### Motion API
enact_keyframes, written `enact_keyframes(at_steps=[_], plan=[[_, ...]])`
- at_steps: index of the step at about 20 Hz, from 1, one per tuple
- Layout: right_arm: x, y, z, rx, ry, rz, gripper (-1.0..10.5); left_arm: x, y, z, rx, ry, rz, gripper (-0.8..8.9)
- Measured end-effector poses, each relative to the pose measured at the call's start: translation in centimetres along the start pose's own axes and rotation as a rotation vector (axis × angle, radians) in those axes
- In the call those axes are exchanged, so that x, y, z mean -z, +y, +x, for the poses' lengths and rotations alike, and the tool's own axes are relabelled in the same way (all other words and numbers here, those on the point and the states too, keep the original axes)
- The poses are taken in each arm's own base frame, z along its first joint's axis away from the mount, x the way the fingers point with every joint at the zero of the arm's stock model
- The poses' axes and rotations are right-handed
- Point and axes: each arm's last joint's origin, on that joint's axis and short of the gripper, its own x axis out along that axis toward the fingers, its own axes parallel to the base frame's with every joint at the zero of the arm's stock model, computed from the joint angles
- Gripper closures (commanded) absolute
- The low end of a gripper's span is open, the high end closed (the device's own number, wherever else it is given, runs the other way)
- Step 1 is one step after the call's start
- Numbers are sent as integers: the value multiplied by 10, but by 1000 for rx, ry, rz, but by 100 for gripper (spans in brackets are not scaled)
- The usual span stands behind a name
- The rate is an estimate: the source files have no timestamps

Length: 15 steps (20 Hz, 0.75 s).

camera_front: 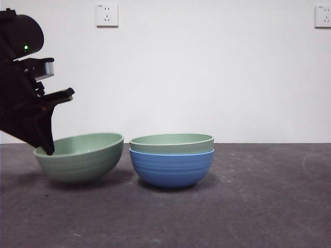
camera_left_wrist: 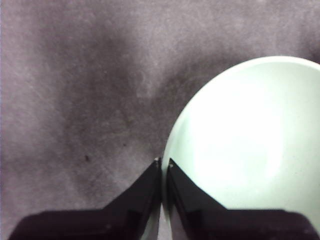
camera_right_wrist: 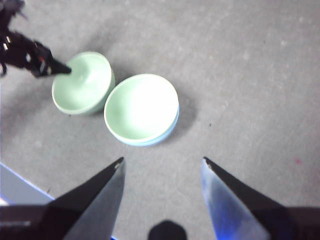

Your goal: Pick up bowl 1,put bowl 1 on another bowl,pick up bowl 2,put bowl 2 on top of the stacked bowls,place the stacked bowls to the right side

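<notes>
A pale green bowl (camera_front: 83, 163) (camera_right_wrist: 82, 85) rests tilted on the table at the left, its right rim higher. My left gripper (camera_front: 49, 150) (camera_left_wrist: 163, 162) is shut on that bowl's left rim, one jaw inside and one outside; the bowl (camera_left_wrist: 250, 140) fills much of the left wrist view. Just to its right stands the blue bowl (camera_front: 170, 168) (camera_right_wrist: 170, 131) with another pale green bowl (camera_front: 170, 142) (camera_right_wrist: 140, 107) nested in it. My right gripper (camera_right_wrist: 162, 162) hangs open high above the table, nothing between its jaws. The left gripper (camera_right_wrist: 62, 70) also shows in the right wrist view.
Dark grey table (camera_front: 258, 206) stretches bare to the right of the blue bowl. A white wall with two outlets (camera_front: 107, 15) stands behind. A pale blue-white edge (camera_right_wrist: 15, 187) shows in a corner of the right wrist view.
</notes>
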Motion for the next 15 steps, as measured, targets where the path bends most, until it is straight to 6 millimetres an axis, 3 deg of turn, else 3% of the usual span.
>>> enact_keyframes(at_steps=[5, 10, 13, 15], plan=[[2, 0, 0, 2, 21, 1, 694, -27, -12, -34, 5, -19, 15, 822], [2, 0, 0, 2, 24, 1, 694, -58, -63, -83, 87, -122, 134, 822], [2, 0, 0, 2, 24, 1, 694, -59, -99, -88, 159, -169, 226, 822], [2, 0, 0, 2, 24, 1, 694, -56, -114, -76, 183, -143, 262, 822]])
